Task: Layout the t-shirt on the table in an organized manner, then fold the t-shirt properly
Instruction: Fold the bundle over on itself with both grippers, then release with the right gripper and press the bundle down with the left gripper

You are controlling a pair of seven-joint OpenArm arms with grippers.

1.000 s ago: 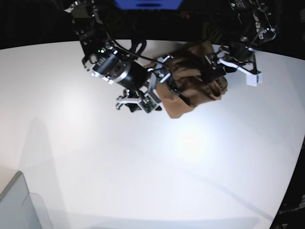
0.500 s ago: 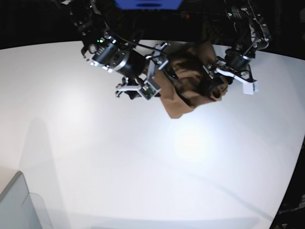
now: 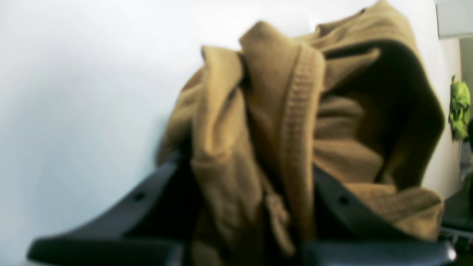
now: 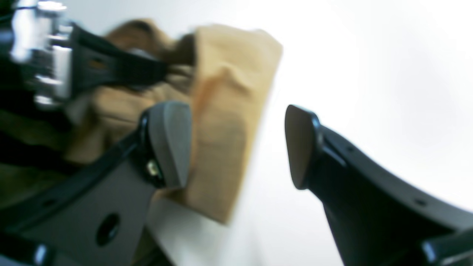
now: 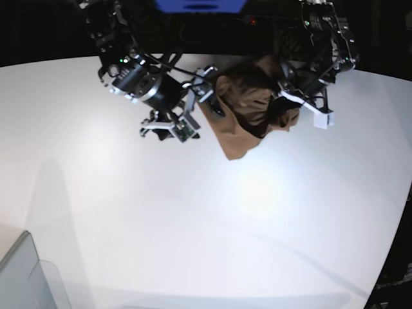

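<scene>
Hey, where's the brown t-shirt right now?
In the base view the t-shirt is bunched at the table's far edge, right of centre, between the two arms, gripped by the left end effector.

Darkness surrounds the lit scene beyond a blue panel [image 5: 199, 5] at the far side, with a small red light [image 5: 252, 21] just beside it (a grey translucent bin [image 5: 29, 280] sits well apart, nearest the camera).

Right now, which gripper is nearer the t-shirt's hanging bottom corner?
Right. The right gripper stands open with that corner of the t-shirt just beside one fingertip. The left gripper is clamped on bunched fabric higher up, away from the corner.
</scene>
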